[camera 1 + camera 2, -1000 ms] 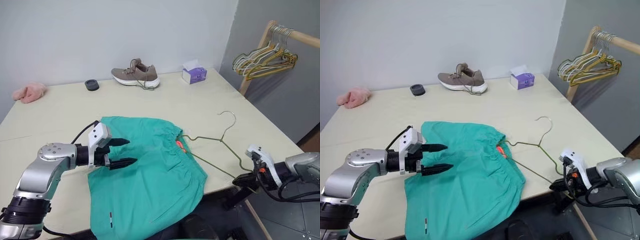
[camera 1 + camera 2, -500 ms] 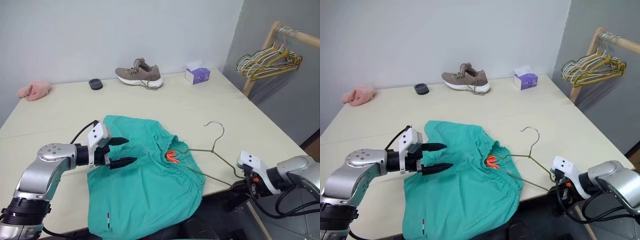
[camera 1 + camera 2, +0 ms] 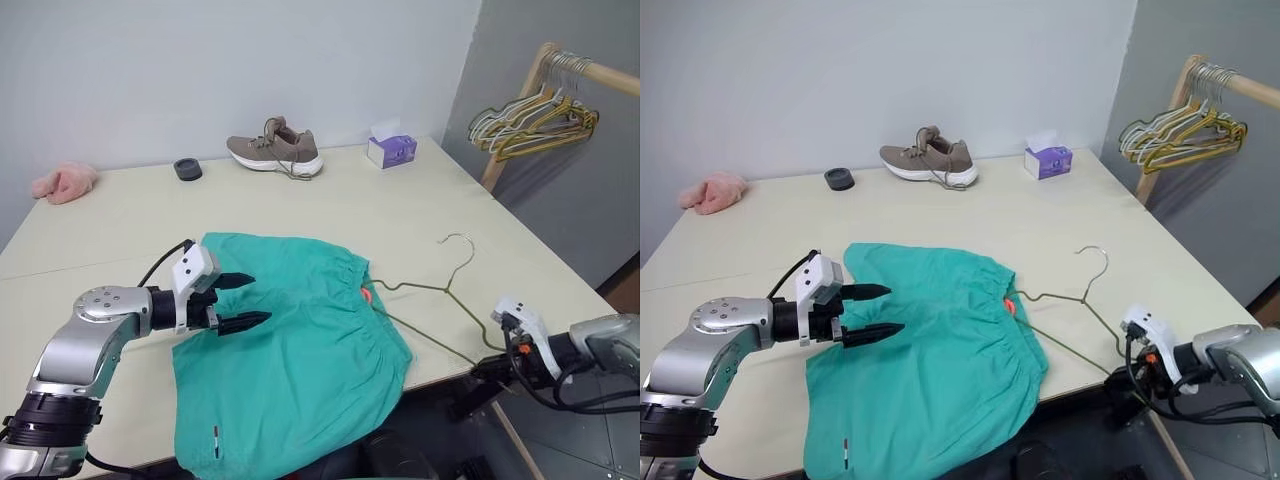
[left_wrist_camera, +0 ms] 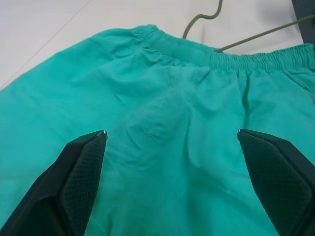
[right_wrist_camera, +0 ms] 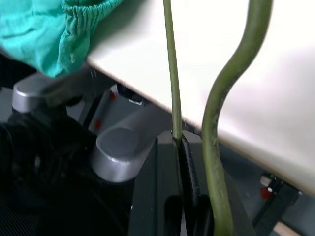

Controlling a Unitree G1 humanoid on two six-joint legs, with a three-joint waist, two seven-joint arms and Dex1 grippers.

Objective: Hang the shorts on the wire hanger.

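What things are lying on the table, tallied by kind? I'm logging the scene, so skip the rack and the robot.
Shorts: 1
Wire hanger: 1
Shoe: 1
Tissue box: 1
Black round thing: 1
Pink fluffy thing: 1
Total: 6
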